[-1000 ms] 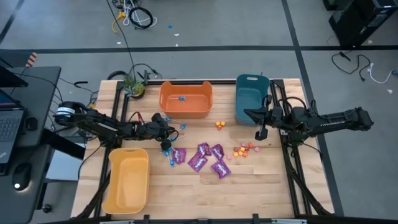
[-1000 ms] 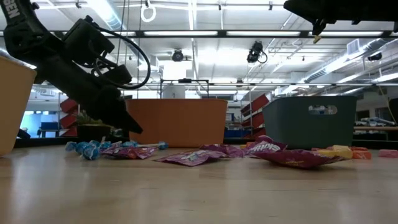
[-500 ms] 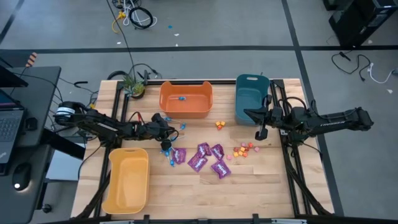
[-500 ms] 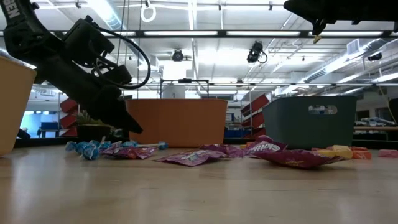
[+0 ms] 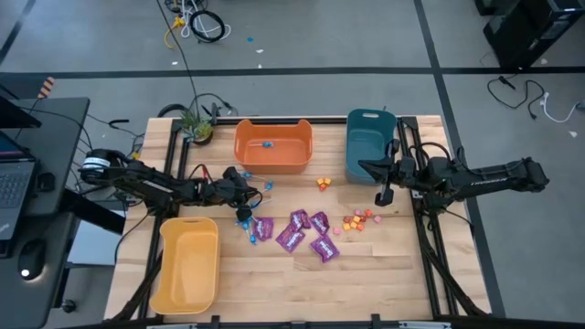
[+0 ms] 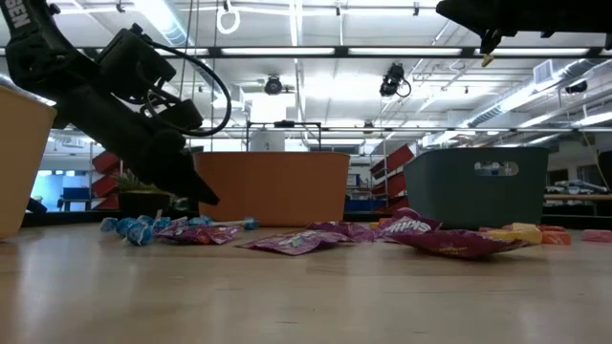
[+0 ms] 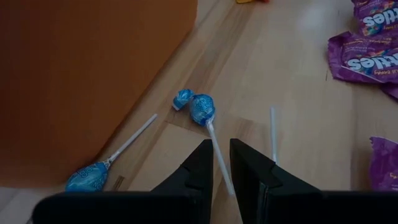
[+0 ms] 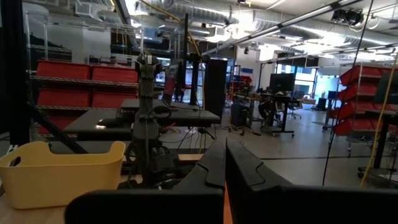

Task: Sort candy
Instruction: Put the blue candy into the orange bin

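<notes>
The scene is evenly and brightly lit from above; in the low view, long ceiling light strips (image 6: 316, 53) are seen glowing almost white, with glare washing out the room behind. Only soft, short shadows are cast on the bench (image 5: 384, 265) in the high view. In the low view the near bench surface is rendered blurred. In the left wrist view the orange bin wall (image 7: 81, 74) is shown dim and shaded.
</notes>
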